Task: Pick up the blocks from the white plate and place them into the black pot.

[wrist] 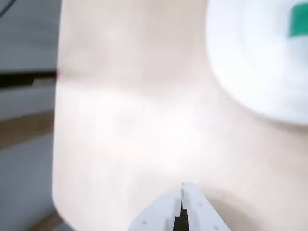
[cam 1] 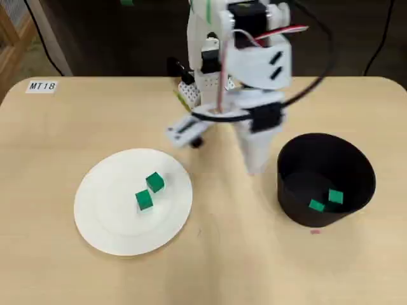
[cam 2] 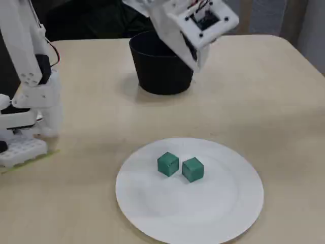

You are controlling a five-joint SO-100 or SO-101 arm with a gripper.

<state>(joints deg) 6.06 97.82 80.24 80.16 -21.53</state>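
Observation:
The white plate lies at the left of the table in the overhead view with two green blocks on it. The black pot stands at the right and holds two more green blocks. My gripper hangs above the bare table between plate and pot, just left of the pot, shut and empty. In the wrist view its fingertips are together, with the plate and one block at the upper right. The fixed view shows the plate, both blocks, the pot and the gripper.
The arm's white base stands at the table's back edge in the overhead view. A paper label "MT18" lies at the back left corner. The table's edge shows at the left of the wrist view.

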